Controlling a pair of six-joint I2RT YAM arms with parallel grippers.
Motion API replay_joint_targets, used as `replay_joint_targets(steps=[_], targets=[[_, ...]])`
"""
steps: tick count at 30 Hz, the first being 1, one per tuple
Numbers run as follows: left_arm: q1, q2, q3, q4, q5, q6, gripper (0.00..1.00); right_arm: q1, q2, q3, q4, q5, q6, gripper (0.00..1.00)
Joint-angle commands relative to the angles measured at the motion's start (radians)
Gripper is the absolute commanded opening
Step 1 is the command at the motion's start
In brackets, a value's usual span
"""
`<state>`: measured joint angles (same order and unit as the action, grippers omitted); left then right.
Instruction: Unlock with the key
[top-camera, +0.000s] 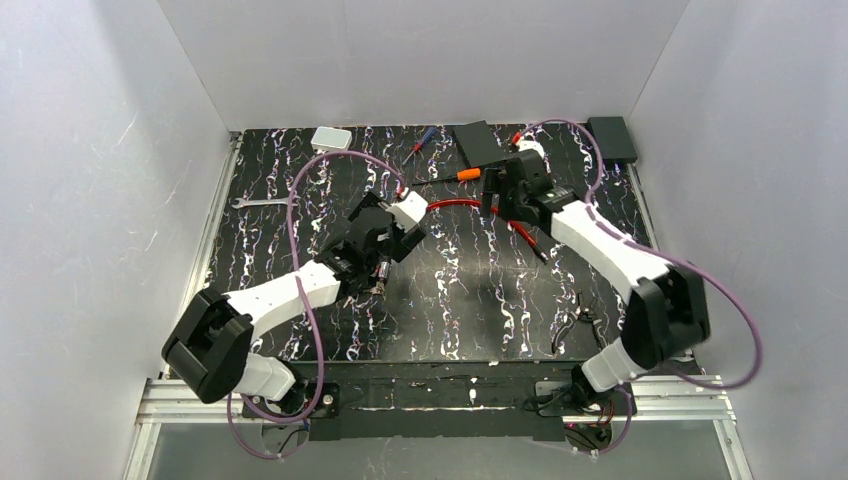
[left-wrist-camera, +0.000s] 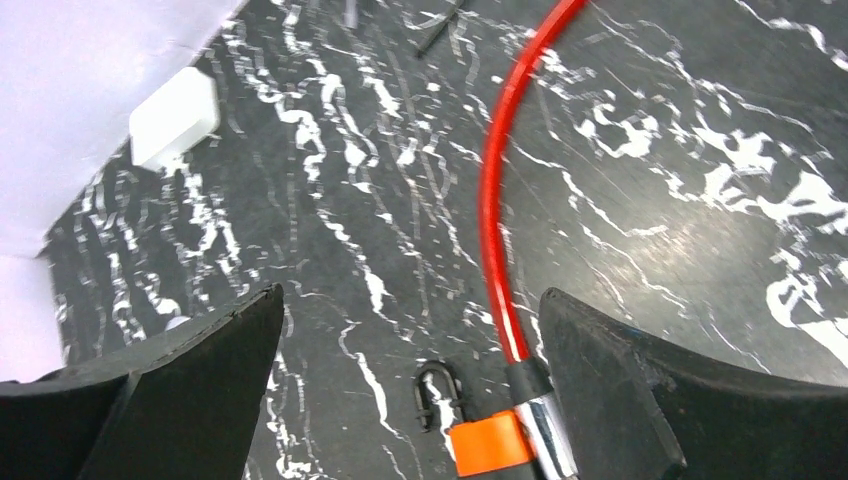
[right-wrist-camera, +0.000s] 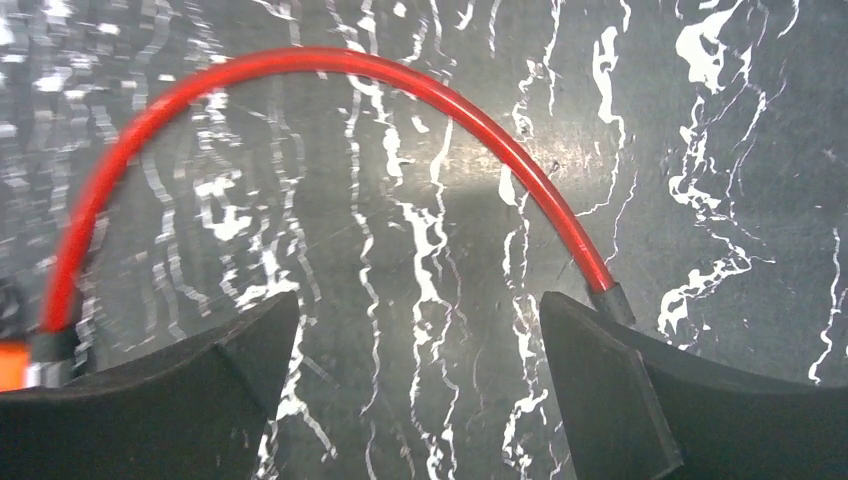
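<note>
A red cable (top-camera: 470, 203) arcs across the black marbled table (top-camera: 450, 300). In the left wrist view its end (left-wrist-camera: 492, 200) runs into a black sleeve and a silvery metal piece (left-wrist-camera: 545, 435). An orange block (left-wrist-camera: 488, 444) with a small black loop (left-wrist-camera: 437, 395), which looks like the key's head, sits beside it; no metal bit shows. My left gripper (top-camera: 395, 228) (left-wrist-camera: 410, 400) is open over this end, its right finger close beside the silvery piece. My right gripper (top-camera: 492, 200) (right-wrist-camera: 415, 380) is open and empty above the table under the cable's arc (right-wrist-camera: 330, 60). The cable's other sleeve (right-wrist-camera: 612, 300) is by its right finger.
An orange-handled screwdriver (top-camera: 465, 173), a black pad (top-camera: 480, 142) and a small screwdriver (top-camera: 420, 146) lie at the back. A white box (top-camera: 331, 138) (left-wrist-camera: 175, 115) sits back left, a silver wrench (top-camera: 255, 202) left, a black box (top-camera: 612, 138) back right, black pliers (top-camera: 575, 322) front right.
</note>
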<state>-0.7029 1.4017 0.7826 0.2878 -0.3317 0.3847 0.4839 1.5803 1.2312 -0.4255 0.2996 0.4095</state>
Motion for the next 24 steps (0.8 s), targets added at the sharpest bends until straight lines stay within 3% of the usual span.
replay_joint_targets(steps=[1,4,8,13,17,24], targets=[[0.014,-0.08,-0.022,0.149,-0.169,-0.032,0.98,0.018,-0.216,-0.047,0.049,-0.051,-0.033,0.98],[0.02,-0.108,-0.01,0.157,-0.291,-0.081,0.98,0.019,-0.366,-0.131,0.123,-0.009,-0.025,0.98],[0.021,-0.168,-0.004,0.161,-0.382,-0.078,0.98,0.02,-0.583,-0.288,0.25,0.196,0.005,0.98],[0.025,-0.354,-0.05,0.21,-0.466,-0.096,0.98,0.019,-0.844,-0.405,0.181,0.503,0.181,0.98],[0.026,-0.515,-0.097,0.211,-0.446,-0.089,0.98,0.019,-0.979,-0.483,0.146,0.551,0.252,0.98],[0.025,-0.555,-0.097,0.21,-0.499,-0.025,0.98,0.019,-1.045,-0.516,0.071,0.544,0.309,0.98]])
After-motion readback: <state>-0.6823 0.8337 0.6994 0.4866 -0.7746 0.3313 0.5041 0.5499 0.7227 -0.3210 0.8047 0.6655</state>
